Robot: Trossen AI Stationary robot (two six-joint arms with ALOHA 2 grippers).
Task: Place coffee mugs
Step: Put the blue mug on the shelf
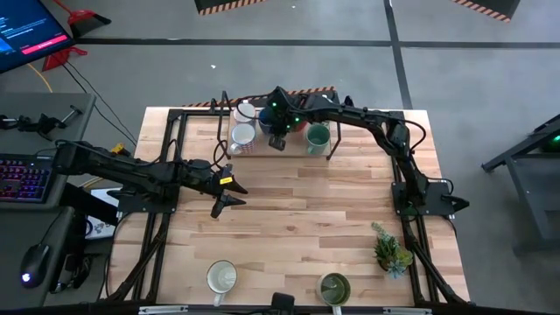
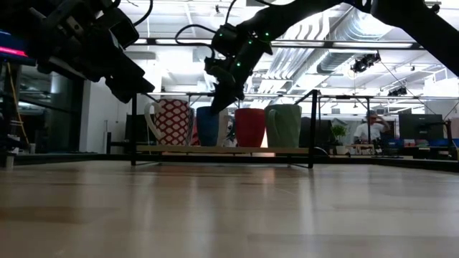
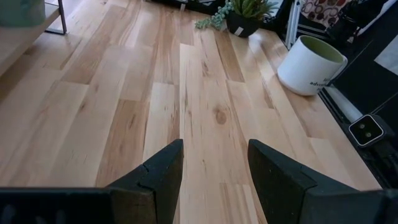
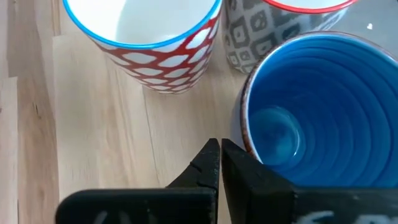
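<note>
Coffee mugs stand in a row on a low shelf (image 2: pixel 215 150) at the far edge of the desk (image 1: pixel 297 201): red-and-white patterned mug (image 4: pixel 149 46), blue mug (image 4: pixel 317 112), red mug (image 2: pixel 249 127), green mug (image 2: pixel 284 126); two more sit at the near edge, a white mug (image 1: pixel 220 278) and an olive mug (image 1: pixel 333 286), the latter with dark print cut off, unreadable; right end effector (image 4: pixel 220 155) closed, empty, beside the blue mug's rim; left end effector (image 3: pixel 214 165) open over bare wood; potted plant (image 1: pixel 390 249) near right.
</note>
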